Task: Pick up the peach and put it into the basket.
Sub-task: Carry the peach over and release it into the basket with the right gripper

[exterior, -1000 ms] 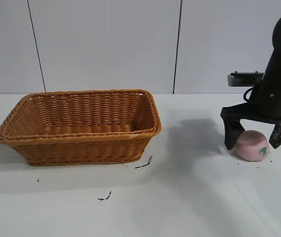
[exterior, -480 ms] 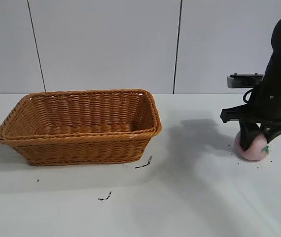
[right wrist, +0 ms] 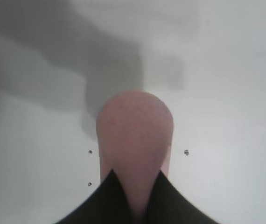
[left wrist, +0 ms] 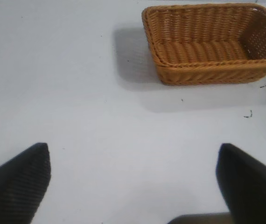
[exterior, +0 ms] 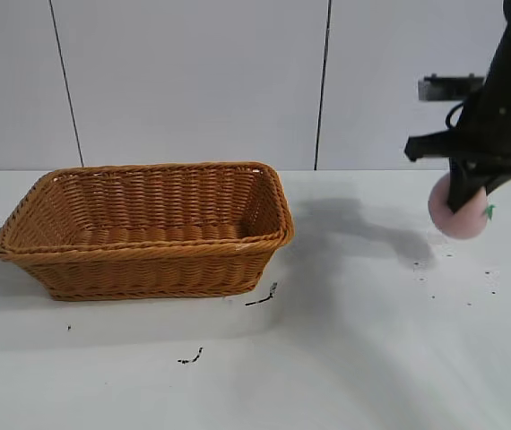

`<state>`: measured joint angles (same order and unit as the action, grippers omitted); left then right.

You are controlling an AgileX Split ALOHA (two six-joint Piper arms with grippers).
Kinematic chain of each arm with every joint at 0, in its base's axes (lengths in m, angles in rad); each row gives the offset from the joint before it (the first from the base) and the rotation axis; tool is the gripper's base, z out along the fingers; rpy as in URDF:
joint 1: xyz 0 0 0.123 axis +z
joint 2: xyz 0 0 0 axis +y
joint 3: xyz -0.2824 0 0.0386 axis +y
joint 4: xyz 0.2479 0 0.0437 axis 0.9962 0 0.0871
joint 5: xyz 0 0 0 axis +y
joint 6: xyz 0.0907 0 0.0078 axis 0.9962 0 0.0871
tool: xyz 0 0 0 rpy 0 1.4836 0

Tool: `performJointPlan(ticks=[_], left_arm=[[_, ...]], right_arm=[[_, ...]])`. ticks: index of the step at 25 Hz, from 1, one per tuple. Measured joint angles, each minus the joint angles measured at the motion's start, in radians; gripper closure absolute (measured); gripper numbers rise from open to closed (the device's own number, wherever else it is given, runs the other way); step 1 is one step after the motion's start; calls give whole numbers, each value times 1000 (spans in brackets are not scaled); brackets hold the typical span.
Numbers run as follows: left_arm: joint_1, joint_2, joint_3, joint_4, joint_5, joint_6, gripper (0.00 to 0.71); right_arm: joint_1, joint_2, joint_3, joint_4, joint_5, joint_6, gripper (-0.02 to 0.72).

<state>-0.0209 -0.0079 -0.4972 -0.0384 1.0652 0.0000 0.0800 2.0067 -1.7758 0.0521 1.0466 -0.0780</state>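
Note:
The pale-pink peach (exterior: 462,218) hangs in the air at the far right, squeezed between the fingers of my right gripper (exterior: 464,199), which is shut on it well above the table. In the right wrist view the peach (right wrist: 134,140) fills the gap between the black fingertips (right wrist: 109,200). The orange-brown wicker basket (exterior: 148,265) stands on the table at the left, far from the peach. It also shows in the left wrist view (left wrist: 203,70). My left gripper (left wrist: 133,186) is open and empty, out of the exterior view.
Small dark specks and scraps (exterior: 262,298) lie on the white table in front of the basket and under the right gripper. A grey panelled wall (exterior: 193,81) stands behind the table.
My right gripper closed on the peach and lifted it off the table, rising straight up. The basket has not moved.

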Motion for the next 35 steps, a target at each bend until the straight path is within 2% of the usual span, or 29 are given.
performJointPlan(ticks=[5,11,15,19,26,30,32,33,35], left_arm=[[0,0,0,0,0,0,17],[0,0,0,0,0,0,17],[0,0,0,0,0,0,17],[0,0,0,0,0,0,17],[0,0,0,0,0,0,17],[0,0,0,0,0,0,17],[0,0,0,0,0,0,17],[0,0,0,0,0,0,17],[0,0,0,0,0,0,17]], right_arm=[[117,-2,-158,0,11,0,713],[301,2,-206,3,-6,0,713],[415,45,-206,5,-46,0,713],[499,127,-206,5,-124,1,713],[539,315,-206,9,-267,1,713],[539,390,-206,7,-293,1,706],[539,401,-206,7,-293,1,637],[539,401,-206,7,-295,1,554],[539,397,-206,8,-304,1,307]])
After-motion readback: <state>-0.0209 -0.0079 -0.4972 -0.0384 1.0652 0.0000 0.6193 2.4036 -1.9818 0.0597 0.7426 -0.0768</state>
